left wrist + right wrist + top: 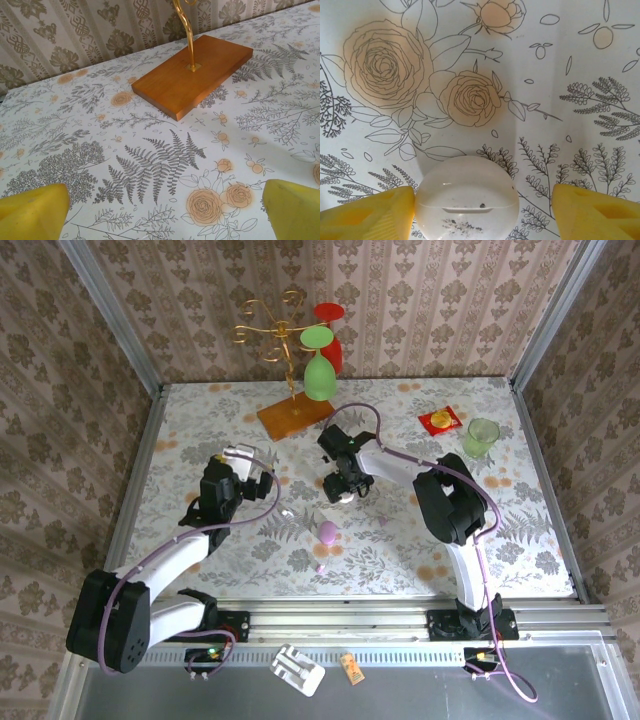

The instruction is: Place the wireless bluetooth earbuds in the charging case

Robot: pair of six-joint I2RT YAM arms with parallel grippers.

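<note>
R pincer (pixel 342 490) hangs mid-worktop, pointing down. Its jaws are part open around the white charging case. In the wrist view one fingertip (pixel 375 215) touches the case's side and the other stands clear w/ a gap, so there is no grip on it yet. L pincer (pixel 162 212) is spread wide w/ nothing btwn its tips. It hangs over bare print, w/ the stand base (pixel 192 75) ahead.

Key relation: the case (pixel 328 532) lies on the worktop (pixel 520 540) btwn R pincer's jaws. A lilac egg shape lies just on the near side of R pincer, a touch to its left, i.e. toward the arm bases. R arm is clearly nearer than L. Case's lid state is too small to tell. One bud (pixel 321 567) lies closer to the near edge, near the egg shape but apart. A 2nd lilac speck (pixel 383 521), prob. the other bud, lies right of the case.

Surface: flat floral-print cover, prob. slick under a glossy rounded case, so it may skid if nipped off-centre. Room: plenty around the case; the stand base and cup (pixel 481 437) are well apart on the far side.
</note>
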